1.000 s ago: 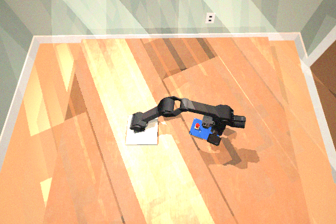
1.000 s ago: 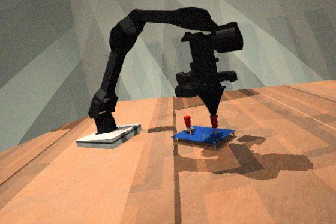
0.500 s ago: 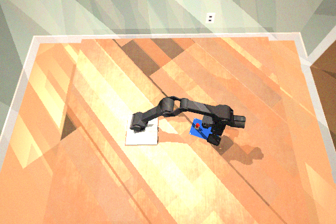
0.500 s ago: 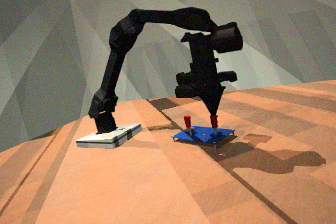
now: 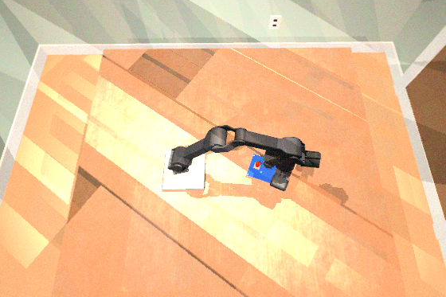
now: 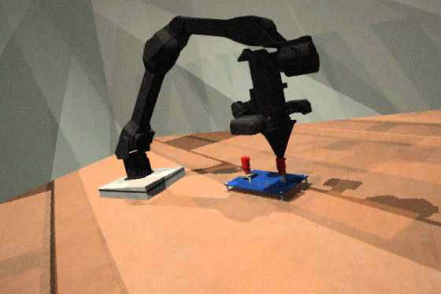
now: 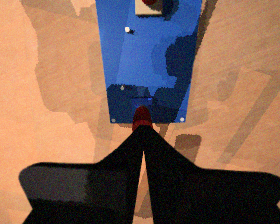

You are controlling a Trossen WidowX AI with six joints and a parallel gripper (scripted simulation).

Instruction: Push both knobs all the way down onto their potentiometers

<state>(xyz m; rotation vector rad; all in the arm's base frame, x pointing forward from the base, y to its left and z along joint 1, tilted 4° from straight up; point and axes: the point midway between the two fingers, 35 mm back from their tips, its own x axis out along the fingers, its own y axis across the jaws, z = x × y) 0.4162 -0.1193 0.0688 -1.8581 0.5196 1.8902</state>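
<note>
At your far left in the exterior view, the pale base plate lies on the wooden surface, at 9 o'clock from the board. The black arm rises from it and arches rightward over to your work.

Next comes the blue circuit board, level on its short legs. Toward its 11 o'clock you have the left red knob, upright above its pale potentiometer, untouched by the pincer.

Toward 1 o'clock stands the right red knob, also upright, a bit of grey showing beneath it. Your pincer points down at 6 o'clock, fully closed with nothing gripped, its tips at the top of this knob. You cannot tell whether either of the 2 knobs is fully seated.
</note>
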